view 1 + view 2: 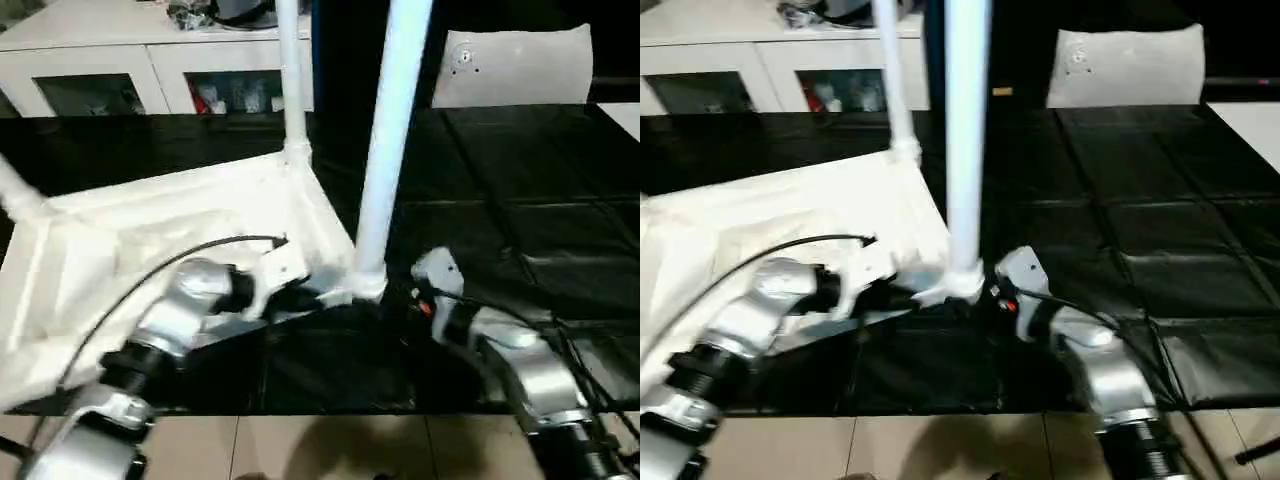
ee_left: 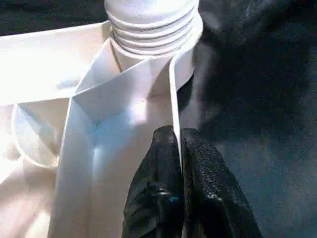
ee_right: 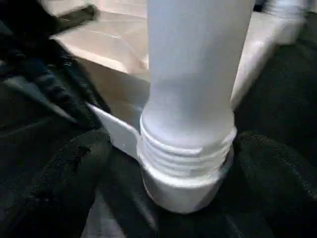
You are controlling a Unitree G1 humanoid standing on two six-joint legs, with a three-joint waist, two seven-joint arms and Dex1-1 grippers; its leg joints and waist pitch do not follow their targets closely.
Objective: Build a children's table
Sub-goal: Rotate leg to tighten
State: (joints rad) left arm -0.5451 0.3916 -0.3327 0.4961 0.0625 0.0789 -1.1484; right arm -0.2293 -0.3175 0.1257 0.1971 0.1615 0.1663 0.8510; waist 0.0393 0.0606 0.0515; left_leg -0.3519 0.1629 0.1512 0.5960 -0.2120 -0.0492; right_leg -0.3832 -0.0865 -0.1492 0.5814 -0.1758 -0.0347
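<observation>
White plastic tabletop [image 1: 150, 230] lies underside up, its edge pinched by the left gripper [image 2: 178, 144], while the near-corner leg [image 1: 385, 140] stands upright at twelve o'clock between the right gripper's [image 3: 163, 163] spread fingers.

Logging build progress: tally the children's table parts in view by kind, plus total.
Tabletop: 1
Legs standing in corner sockets: 3, near leg, far leg, far-left leg
Total: 4
</observation>
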